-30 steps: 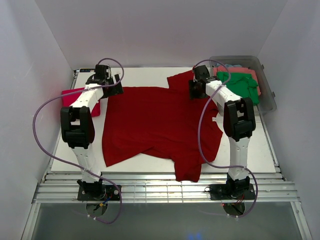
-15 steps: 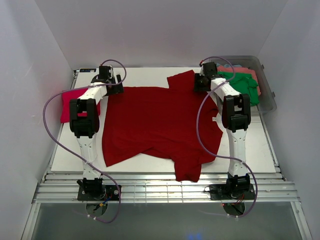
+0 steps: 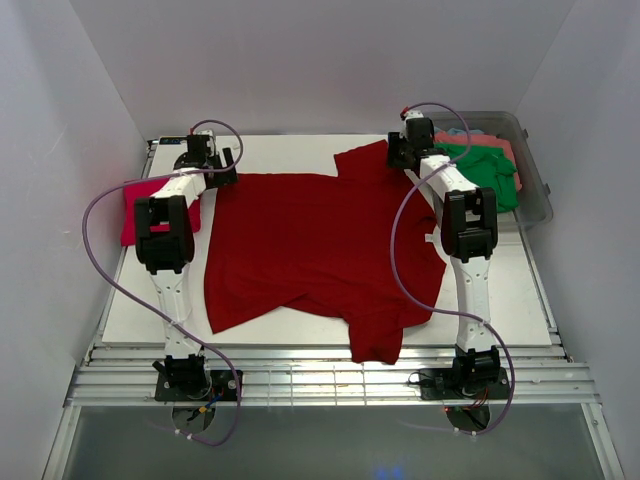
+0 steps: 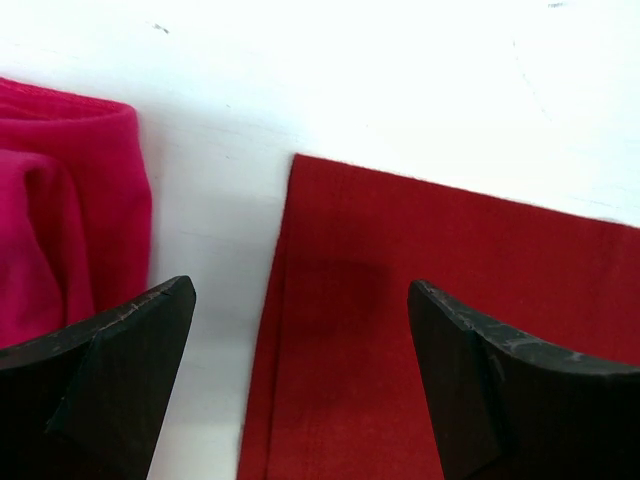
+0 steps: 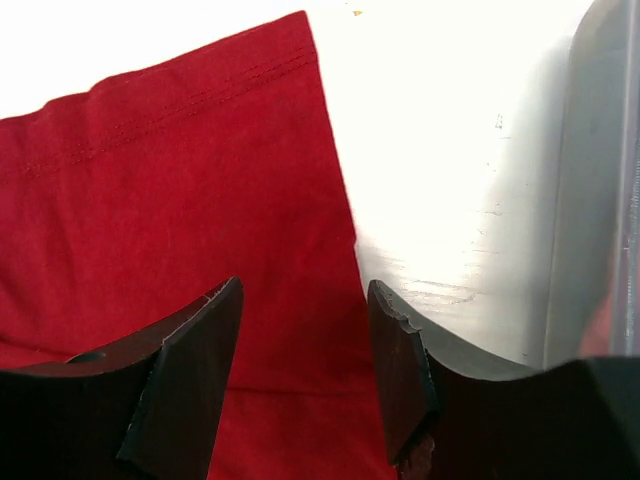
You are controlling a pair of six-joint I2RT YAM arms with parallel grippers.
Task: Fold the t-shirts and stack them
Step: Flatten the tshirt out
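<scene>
A dark red t-shirt (image 3: 320, 250) lies spread on the white table, its near hem partly folded over. My left gripper (image 3: 207, 163) hangs open over the shirt's far left corner (image 4: 420, 280), with nothing between its fingers (image 4: 140, 340). My right gripper (image 3: 400, 152) is open over the far right sleeve (image 5: 180, 180), its jaws straddling the sleeve's edge without holding it. A folded pinkish-red t-shirt (image 3: 135, 205) lies at the table's left edge and shows beside the left jaw (image 4: 60, 220). Green (image 3: 485, 168) and coral (image 3: 500, 143) t-shirts lie in the tub.
A clear grey plastic tub (image 3: 537, 195) stands at the far right of the table; its wall (image 5: 600, 200) is close to my right gripper. White walls enclose the table on three sides. Bare white table (image 3: 290, 150) shows beyond the shirt.
Both grippers have moved a little farther back, towards the far corners of the dark red shirt. The right jaws have widened. The shirt has not moved.
</scene>
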